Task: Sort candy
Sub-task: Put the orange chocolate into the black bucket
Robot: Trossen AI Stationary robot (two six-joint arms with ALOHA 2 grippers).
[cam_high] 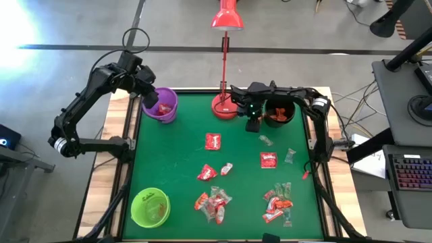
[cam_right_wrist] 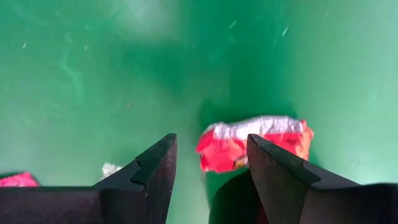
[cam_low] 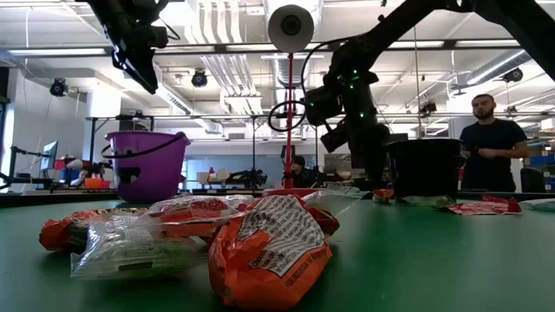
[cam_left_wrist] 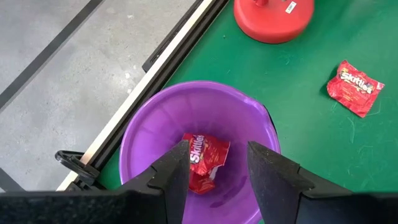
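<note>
My left gripper hangs open above the purple bucket at the mat's far left corner. Two red packets lie on the bucket's floor. My right gripper is open, pointing down at the green mat beside the black bucket, near the lamp base. A red-and-silver candy lies on the mat just past its fingertips. More candy lies loose on the mat: red packets and two heaps near the front edge.
The red lamp base stands between the purple and black buckets, its pole rising beyond the table's far edge. A green bucket sits at the near left corner. In the low view a person stands behind the table on the right.
</note>
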